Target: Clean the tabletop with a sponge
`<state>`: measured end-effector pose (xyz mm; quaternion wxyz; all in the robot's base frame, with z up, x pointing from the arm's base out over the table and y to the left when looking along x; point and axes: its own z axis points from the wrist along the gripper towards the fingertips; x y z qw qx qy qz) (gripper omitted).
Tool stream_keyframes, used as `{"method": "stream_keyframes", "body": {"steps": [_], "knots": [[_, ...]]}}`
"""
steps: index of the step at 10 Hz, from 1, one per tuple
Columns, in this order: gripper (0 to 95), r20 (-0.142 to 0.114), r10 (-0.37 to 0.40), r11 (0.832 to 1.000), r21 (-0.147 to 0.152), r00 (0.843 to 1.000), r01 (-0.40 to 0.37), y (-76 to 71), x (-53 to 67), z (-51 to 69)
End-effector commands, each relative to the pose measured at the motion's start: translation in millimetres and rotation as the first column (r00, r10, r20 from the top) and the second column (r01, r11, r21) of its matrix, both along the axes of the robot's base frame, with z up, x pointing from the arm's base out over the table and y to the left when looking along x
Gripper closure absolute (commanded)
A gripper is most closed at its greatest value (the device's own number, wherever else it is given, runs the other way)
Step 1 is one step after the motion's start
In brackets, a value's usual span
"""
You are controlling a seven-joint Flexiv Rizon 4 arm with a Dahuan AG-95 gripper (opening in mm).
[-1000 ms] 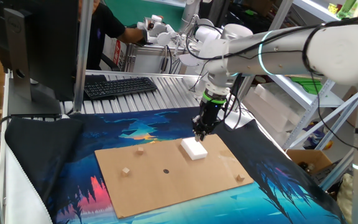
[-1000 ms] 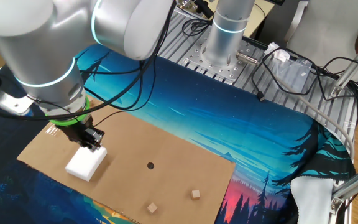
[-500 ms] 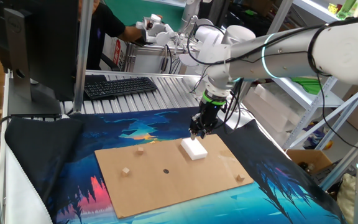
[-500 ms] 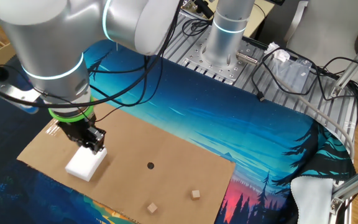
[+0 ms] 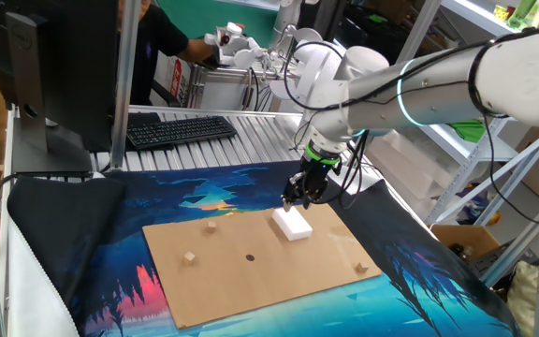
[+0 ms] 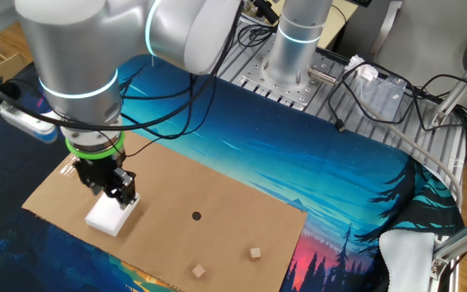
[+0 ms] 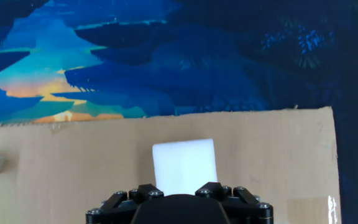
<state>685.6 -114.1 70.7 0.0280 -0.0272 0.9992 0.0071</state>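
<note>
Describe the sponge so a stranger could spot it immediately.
Find the tan cardboard tabletop lying on the blue patterned cloth. Near one of its corners, just under the gripper, sits the sponge. It is a plain white block, far bigger than the small tan cubes scattered elsewhere.

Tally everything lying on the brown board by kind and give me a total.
White sponge: 1
Small tan cubes: 3
Dark spot: 1
Total: 5 on the board
</note>
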Motion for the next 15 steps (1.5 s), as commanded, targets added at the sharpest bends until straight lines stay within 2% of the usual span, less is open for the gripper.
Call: {"method": "stream_keyframes", "body": {"steps": [1, 3, 5, 6, 10, 11, 12, 13, 15], "knots": [[38.0, 0.004, -0.007, 1.0, 0.0, 1.0, 0.007, 0.1, 0.7, -4.5], [38.0, 0.02, -0.013, 1.0, 0.0, 1.0, 0.013, -0.8, 3.3, -13.4], [38.0, 0.022, -0.015, 1.0, 0.001, 1.0, 0.015, -2.9, 5.9, -15.7], [19.0, 0.03, -0.016, 1.0, 0.0, 0.999, 0.016, -3.8, 7.2, -17.7], [19.0, 0.042, -0.02, 1.0, 0.002, 0.999, 0.02, -4.5, 8.4, -25.0], [19.0, 0.057, -0.02, 1.0, 0.003, 0.998, 0.019, -3.9, 7.7, -29.8], [19.0, 0.058, -0.016, 1.0, 0.005, 0.998, 0.016, -3.7, 7.4, -32.8], [0.0, 0.065, -0.016, 1.0, 0.006, 0.998, 0.016, -3.4, 6.9, -36.2], [0.0, 0.074, -0.015, 1.0, 0.006, 0.997, 0.015, -3.1, 6.5, -39.3]]}}
